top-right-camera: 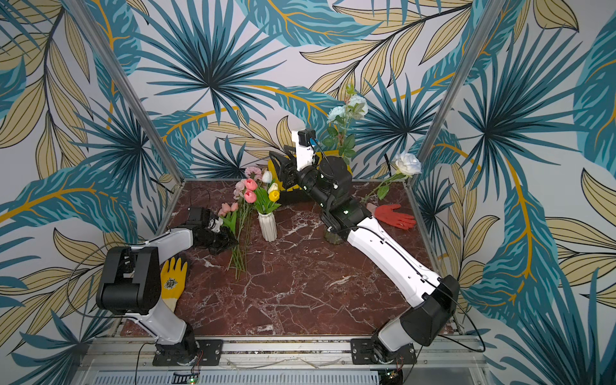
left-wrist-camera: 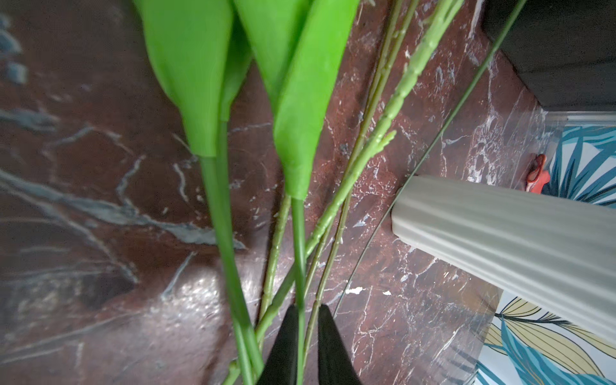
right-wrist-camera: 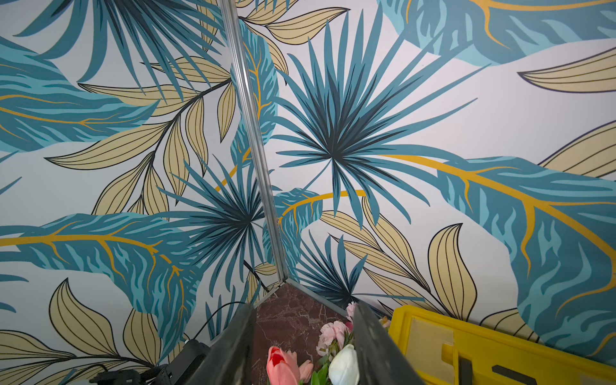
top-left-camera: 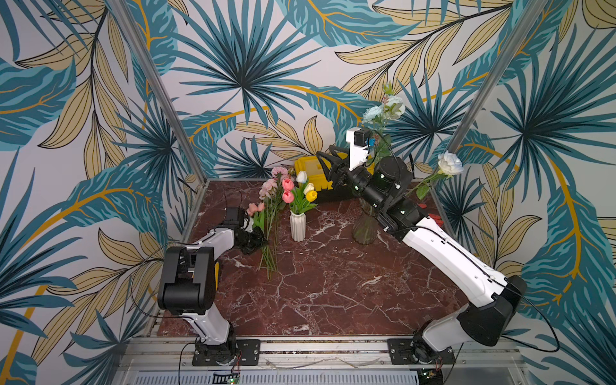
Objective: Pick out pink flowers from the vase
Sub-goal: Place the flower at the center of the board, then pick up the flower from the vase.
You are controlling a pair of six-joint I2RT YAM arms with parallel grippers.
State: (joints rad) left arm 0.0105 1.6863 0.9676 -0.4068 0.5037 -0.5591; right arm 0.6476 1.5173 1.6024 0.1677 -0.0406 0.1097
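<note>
Several pink flowers (top-left-camera: 268,187) lie in a bundle on the marble table, stems (top-left-camera: 271,253) pointing toward the front. My left gripper (top-left-camera: 263,241) sits low against those stems. In the left wrist view its jaws (left-wrist-camera: 307,310) stand slightly open, with thin green stems (left-wrist-camera: 300,253) running between them. Pink tulips (top-left-camera: 287,190) stand in the white ribbed vase (top-left-camera: 297,226) with white and yellow tulips. My right gripper (top-left-camera: 325,151) hangs open and empty high in the air, to the right and front of that vase. Its view looks level past its fingers (right-wrist-camera: 366,333) at the patterned walls, with tulips at the bottom edge.
A glass vase (top-left-camera: 364,230) under the right arm holds pale blue flowers (top-left-camera: 383,106) and a white rose (top-left-camera: 450,163). A yellow box (top-left-camera: 311,168) stands at the back. A red glove (top-right-camera: 395,215) lies at the right edge and a yellow glove (top-right-camera: 173,280) at the left.
</note>
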